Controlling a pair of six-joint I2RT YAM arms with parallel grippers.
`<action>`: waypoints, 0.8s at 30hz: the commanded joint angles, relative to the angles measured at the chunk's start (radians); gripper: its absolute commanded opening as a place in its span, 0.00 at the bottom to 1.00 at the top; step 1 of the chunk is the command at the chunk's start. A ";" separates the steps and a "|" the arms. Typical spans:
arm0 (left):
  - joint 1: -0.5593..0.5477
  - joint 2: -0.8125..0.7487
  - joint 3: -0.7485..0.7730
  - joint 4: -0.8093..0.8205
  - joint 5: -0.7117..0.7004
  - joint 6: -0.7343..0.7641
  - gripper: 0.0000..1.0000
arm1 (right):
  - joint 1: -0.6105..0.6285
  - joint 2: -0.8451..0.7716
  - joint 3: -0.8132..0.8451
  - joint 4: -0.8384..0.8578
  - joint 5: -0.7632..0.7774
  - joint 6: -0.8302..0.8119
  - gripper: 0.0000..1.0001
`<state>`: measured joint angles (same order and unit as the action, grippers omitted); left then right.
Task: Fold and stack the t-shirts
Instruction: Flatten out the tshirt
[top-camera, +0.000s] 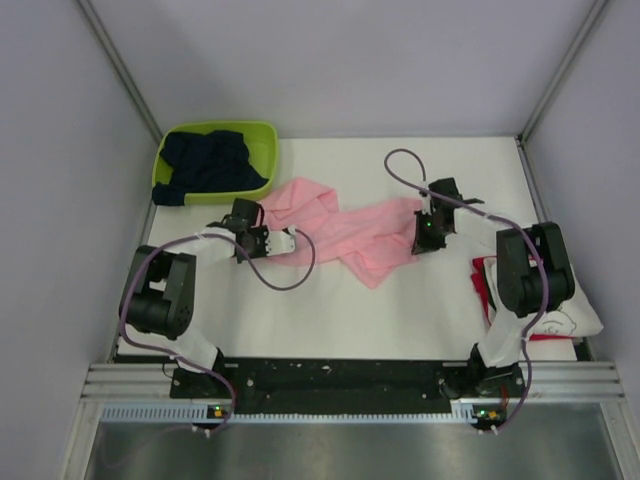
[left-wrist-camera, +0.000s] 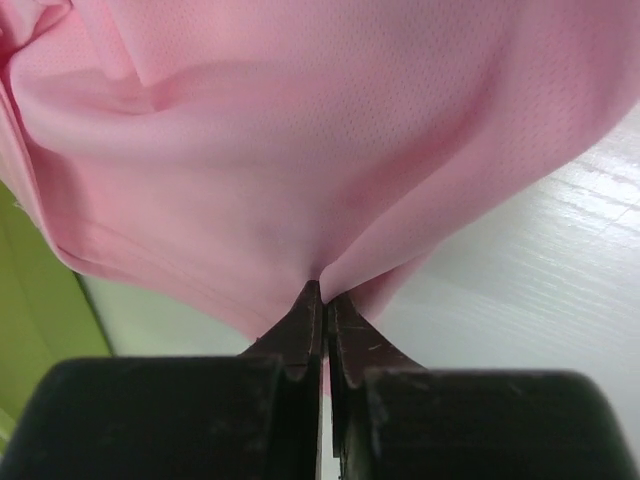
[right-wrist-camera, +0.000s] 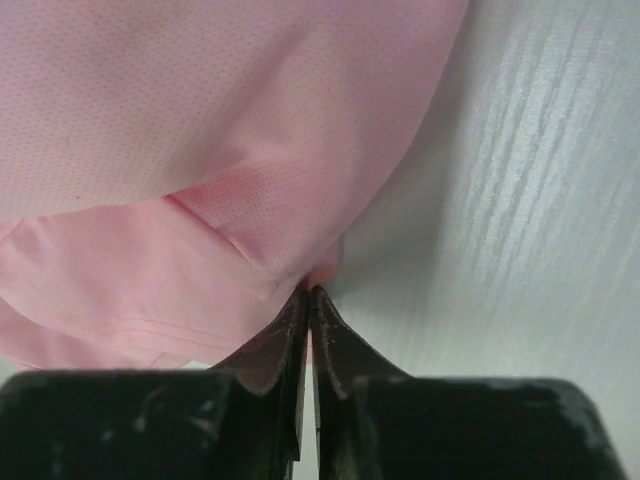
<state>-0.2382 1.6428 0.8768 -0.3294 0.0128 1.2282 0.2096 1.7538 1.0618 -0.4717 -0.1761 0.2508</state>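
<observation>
The light pink t-shirt (top-camera: 345, 228) lies crumpled across the middle of the white table. My left gripper (top-camera: 262, 216) is shut on its left edge; in the left wrist view the closed tips (left-wrist-camera: 324, 290) pinch pink cloth (left-wrist-camera: 300, 150). My right gripper (top-camera: 420, 222) is shut on its right edge; in the right wrist view the closed tips (right-wrist-camera: 308, 292) pinch the pink hem (right-wrist-camera: 200, 200). The dark navy t-shirt (top-camera: 210, 163) sits in the basket. The white t-shirt with black line drawing (top-camera: 572, 318) lies over the red one (top-camera: 483, 285) at the right, partly hidden by my right arm.
The lime-green plastic basket (top-camera: 264, 140) stands at the back left, close behind my left gripper. Grey walls enclose the table (top-camera: 350, 320) on three sides. A black rail with the arm bases runs along the near edge.
</observation>
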 joint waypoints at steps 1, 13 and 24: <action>0.008 -0.046 0.039 -0.054 0.087 -0.146 0.00 | 0.014 0.007 -0.013 0.030 -0.100 0.019 0.00; 0.010 -0.276 0.606 -0.557 0.092 -0.553 0.00 | -0.059 -0.647 0.239 -0.126 0.018 0.004 0.00; 0.010 -0.432 1.194 -0.838 0.260 -0.680 0.00 | -0.059 -0.887 0.700 -0.191 0.138 -0.087 0.00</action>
<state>-0.2325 1.2686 1.9175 -1.0344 0.1829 0.6231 0.1528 0.8814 1.6478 -0.6044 -0.0895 0.2131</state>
